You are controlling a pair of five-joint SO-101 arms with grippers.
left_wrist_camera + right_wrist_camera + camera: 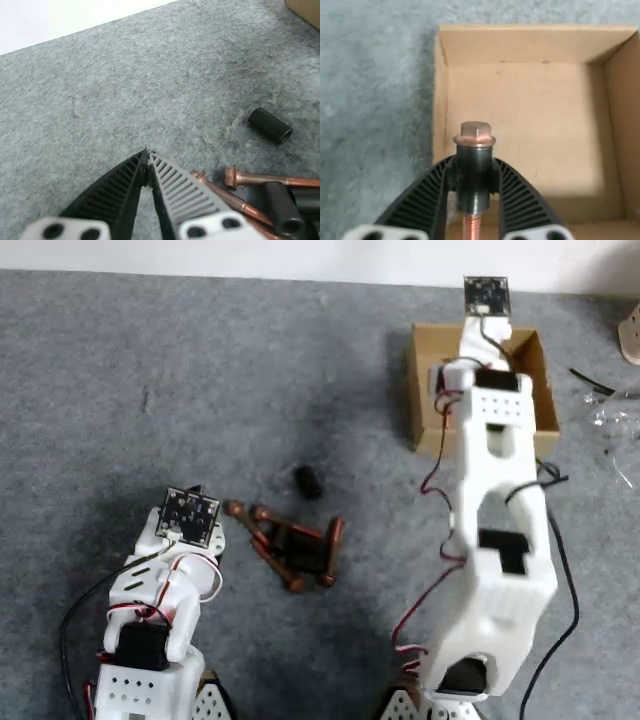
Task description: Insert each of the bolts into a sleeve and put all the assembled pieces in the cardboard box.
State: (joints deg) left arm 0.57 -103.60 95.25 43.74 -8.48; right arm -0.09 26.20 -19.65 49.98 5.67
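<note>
One grey felt mat (pixel 200 370) lies under all items. One cardboard box (pixel 425 390), open-topped. Right gripper (pixel 472 167), directly above the box, pinching an upright black sleeve (pixel 472 187) with a copper bolt (pixel 475 136) through it. Left gripper (pixel 146 155), well apart from the box, fingers pressed together, holding nothing. Heap of bolts and sleeves (pixel 298 543), just beside the left gripper, on its box side. One loose sleeve (pixel 307 481), nearer the box than the heap.

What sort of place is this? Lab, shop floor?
Probably a robotics lab bench, not a shop floor: grey felt mat as the worktop, a plain cardboard box as the bin, loose bolts heaped on the mat.
</note>
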